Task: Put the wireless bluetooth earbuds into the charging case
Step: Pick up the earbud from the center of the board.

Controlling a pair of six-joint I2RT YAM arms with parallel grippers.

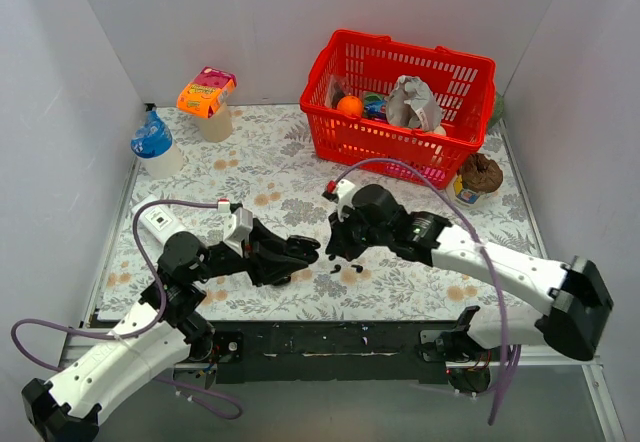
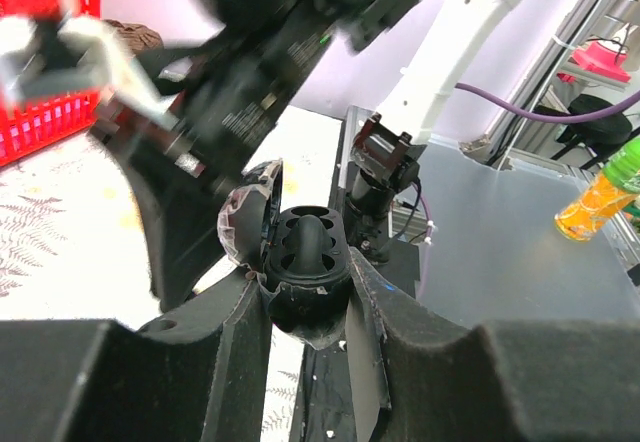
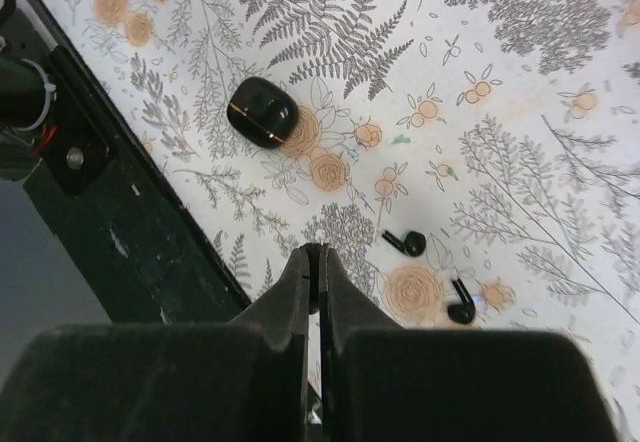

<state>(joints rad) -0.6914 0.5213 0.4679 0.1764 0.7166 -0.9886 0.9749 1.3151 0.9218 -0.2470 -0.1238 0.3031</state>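
Observation:
My left gripper (image 1: 300, 252) is shut on the black charging case (image 2: 305, 262), which sits between its fingers with the lid (image 2: 248, 220) swung open and the dark sockets facing up. Just right of the case, my right gripper (image 1: 338, 247) hangs above the table. In its wrist view the right gripper (image 3: 315, 252) has its jaws pressed together with nothing between them. Two black earbuds (image 3: 407, 243) (image 3: 460, 307) lie loose on the floral cloth to its right, and they show too (image 1: 335, 269) in the top view.
A black oval pebble-like piece (image 3: 262, 112) lies near the table's black front edge (image 3: 120, 222). A red basket (image 1: 400, 102) of items stands at the back right, with a brown item (image 1: 480, 174) beside it. A blue-capped bottle (image 1: 152, 142), an orange-topped jar (image 1: 207, 97) and a white device (image 1: 160, 220) stand at the left.

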